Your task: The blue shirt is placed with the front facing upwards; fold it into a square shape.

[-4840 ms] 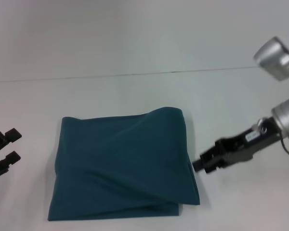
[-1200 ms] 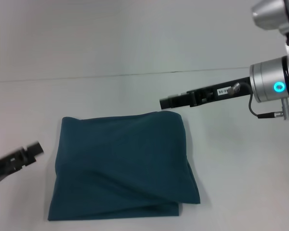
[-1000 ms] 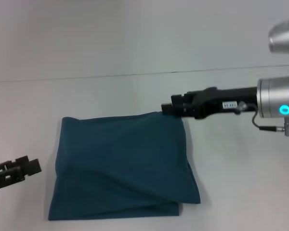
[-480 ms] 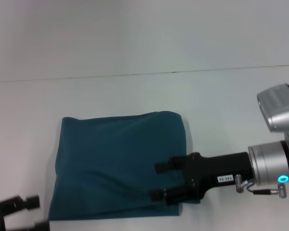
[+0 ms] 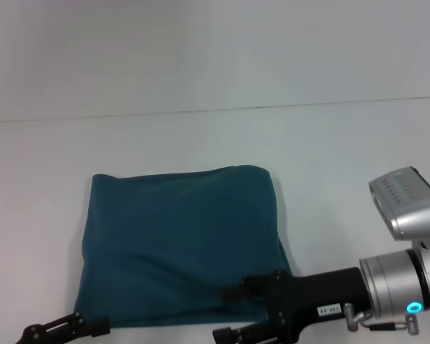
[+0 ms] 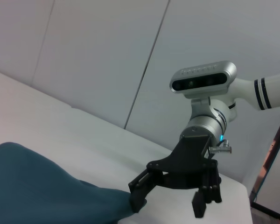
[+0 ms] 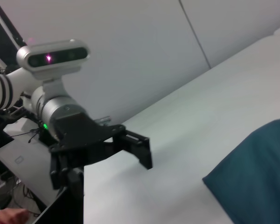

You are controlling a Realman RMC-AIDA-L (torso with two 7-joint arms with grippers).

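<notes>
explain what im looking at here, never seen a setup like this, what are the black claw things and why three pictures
This is a two-armed robot at a white table. One picture comes from a camera on its head, looking down; the other two come from cameras on its wrists, so each shows the opposite arm. The black claws are its grippers. The right gripper is open at the near right corner of the blue shirt, which lies folded into a rough square; one finger hangs over the cloth without gripping it. The left gripper sits open at the near left corner, low in the head view. Neither holds anything.
</notes>
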